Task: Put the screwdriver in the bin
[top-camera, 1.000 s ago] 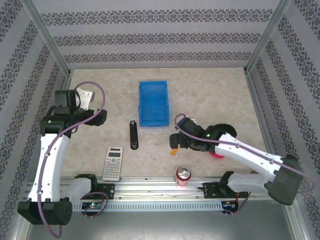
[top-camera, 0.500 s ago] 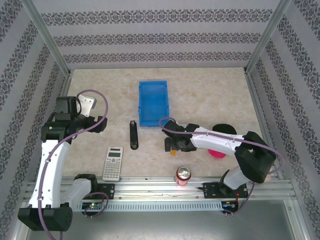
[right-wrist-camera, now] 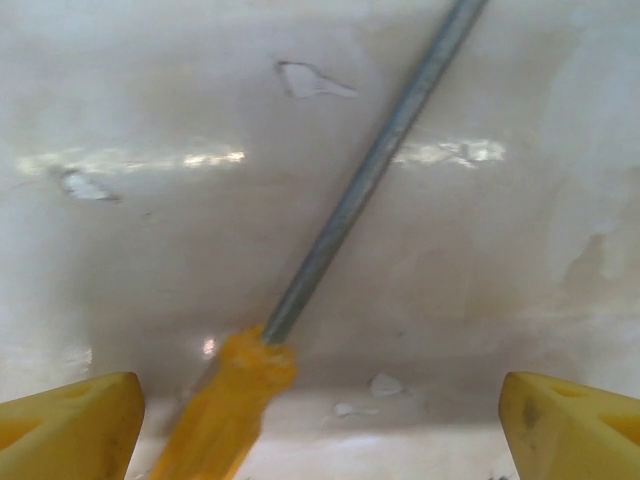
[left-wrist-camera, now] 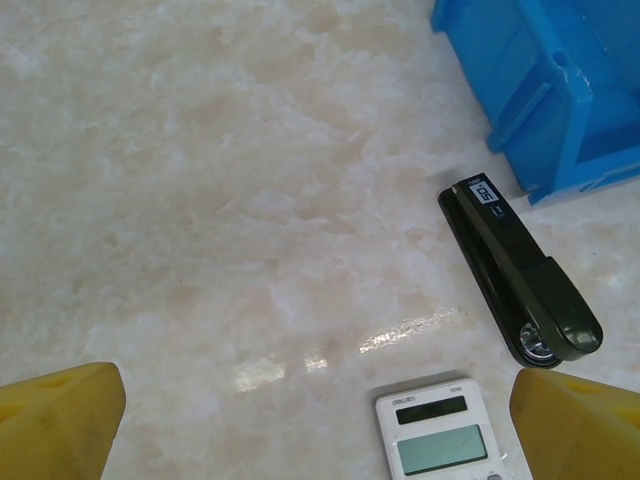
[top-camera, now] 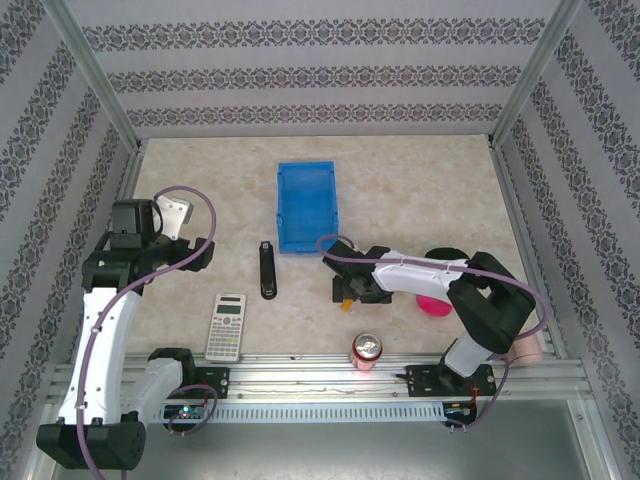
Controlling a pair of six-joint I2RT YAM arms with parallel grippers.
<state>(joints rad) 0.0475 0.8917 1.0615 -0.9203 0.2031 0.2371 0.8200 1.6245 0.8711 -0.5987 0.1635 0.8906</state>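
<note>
The screwdriver [right-wrist-camera: 327, 238] lies on open table [right-wrist-camera: 150, 250], straddled by the wide-spread, empty right hand [right-wrist-camera: 320, 420], near the bin [top-camera: 307, 205].

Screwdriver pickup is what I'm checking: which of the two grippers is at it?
The right gripper: its open fingers flank the orange handle of the screwdriver. The left gripper, also open, faces the stapler and calculator instead.

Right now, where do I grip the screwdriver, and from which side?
The orange handle of the screwdriver, from straight above: it lies flat on the table, and the handle is thicker than the thin shaft. It sits off-centre between the open jaws of the right gripper, so recentre first.
</note>
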